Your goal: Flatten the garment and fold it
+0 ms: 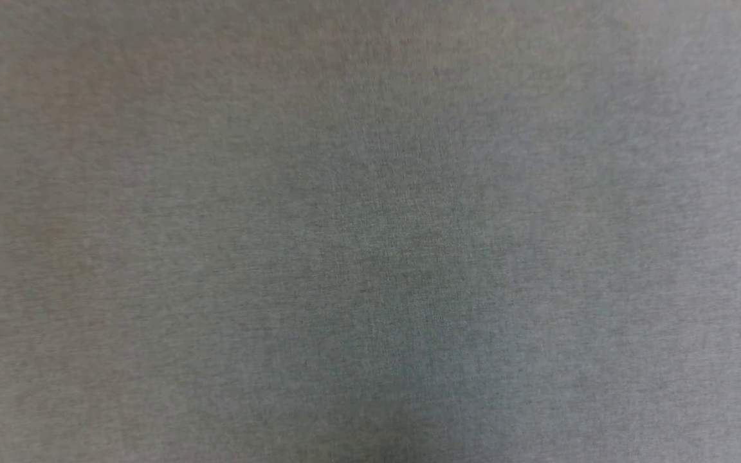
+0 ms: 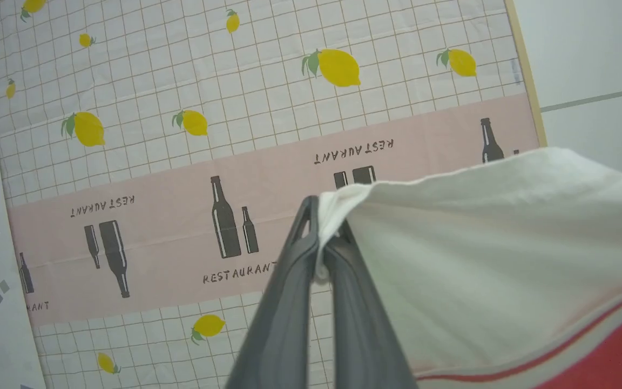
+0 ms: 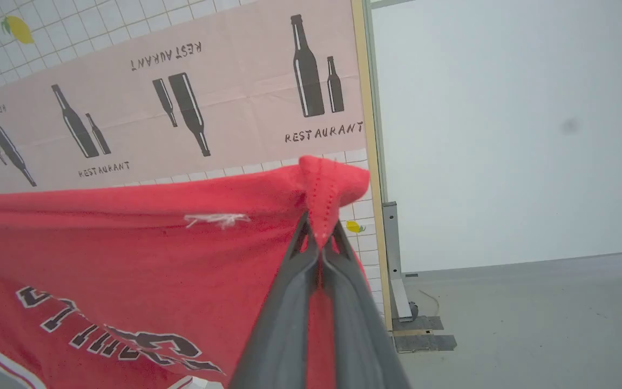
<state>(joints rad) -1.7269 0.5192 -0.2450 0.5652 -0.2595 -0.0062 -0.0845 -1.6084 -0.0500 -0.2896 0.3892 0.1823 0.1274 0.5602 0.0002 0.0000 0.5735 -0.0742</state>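
**Both grippers clamped on the shirt**

The left gripper (image 2: pixel 324 216) is pinched tight on the white sleeve edge of the red jersey-style T-shirt with black lettering (image 2: pixel 478 243). The right gripper (image 3: pixel 319 229) is clenched on a bunched red corner of it. The shirt hangs from both grips in front of the white checked lemon-print tablecloth with a pink bottle band (image 2: pixel 181 81). The head view is just blurry grey, can't tell what.

We see our left gripper (image 2: pixel 323 232) as two long, dark grey fingers (image 2: pixel 281 329), matte and smooth, broad at the base and narrowing toward the tips, with a small open slot near each tip. Our right gripper (image 3: pixel 322 240) looks the same.
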